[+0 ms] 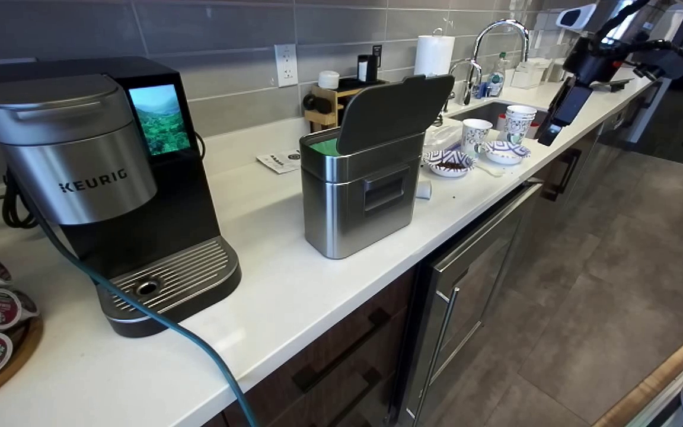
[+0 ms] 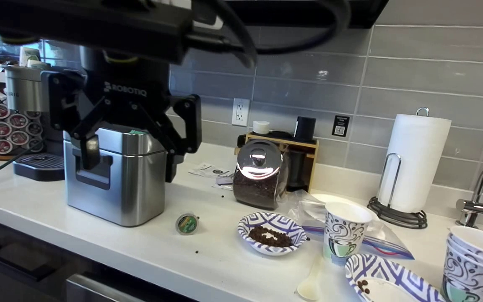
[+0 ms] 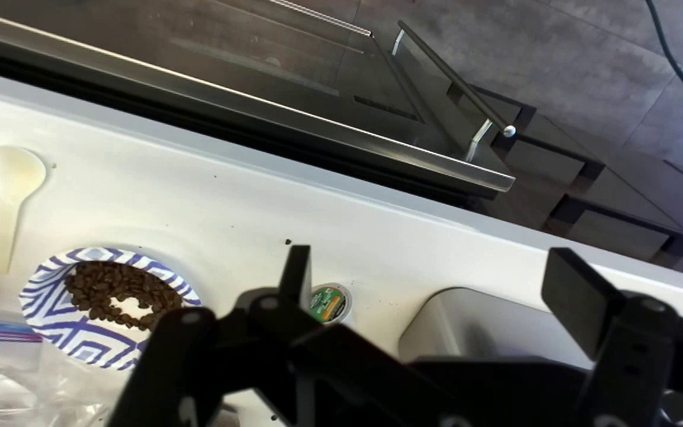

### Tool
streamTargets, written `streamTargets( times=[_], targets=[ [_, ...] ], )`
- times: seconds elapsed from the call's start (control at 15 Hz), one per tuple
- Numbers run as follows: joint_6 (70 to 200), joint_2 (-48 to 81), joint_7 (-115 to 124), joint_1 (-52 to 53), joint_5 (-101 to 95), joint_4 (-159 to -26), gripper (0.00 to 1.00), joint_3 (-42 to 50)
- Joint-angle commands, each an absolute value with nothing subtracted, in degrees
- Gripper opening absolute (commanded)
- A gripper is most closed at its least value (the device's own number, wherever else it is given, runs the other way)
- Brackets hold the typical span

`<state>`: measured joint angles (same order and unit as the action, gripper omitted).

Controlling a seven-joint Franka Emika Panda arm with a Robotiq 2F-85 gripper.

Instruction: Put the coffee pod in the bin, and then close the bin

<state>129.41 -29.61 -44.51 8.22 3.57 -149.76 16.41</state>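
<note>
Sideways lies the coffee pod point(image 2: 187, 223), green face point(image 3: 326, 303) away from the bin point(image 1: 350, 198), end effector point(image 2: 131, 167) wide.

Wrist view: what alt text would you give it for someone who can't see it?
Open, empty gripper over a white counter, where a green-labelled coffee pod, partly hidden by the gripper, rests between a patterned bowl of dark brown bits and a partly visible steel bin. A pale spoon lies at the picture's left.
</note>
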Motion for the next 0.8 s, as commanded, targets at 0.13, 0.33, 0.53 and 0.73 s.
streamTargets(
  times=[0.13,0.33,0.53,0.73],
  targets=[
    [132.29,-16.28,-57.86,9.24,9.61,-142.53,1.0,16.97],
    [135.42,-10.0,-61.69,8.24,11.98,-139.3,1.0,14.7],
    [137.69,-5.0,-65.21,7.17,14.77,-136.4,1.0,12.4],
    [139.45,-0.62,-68.31,5.54,17.88,-133.91,1.0,9.75]
  ],
)
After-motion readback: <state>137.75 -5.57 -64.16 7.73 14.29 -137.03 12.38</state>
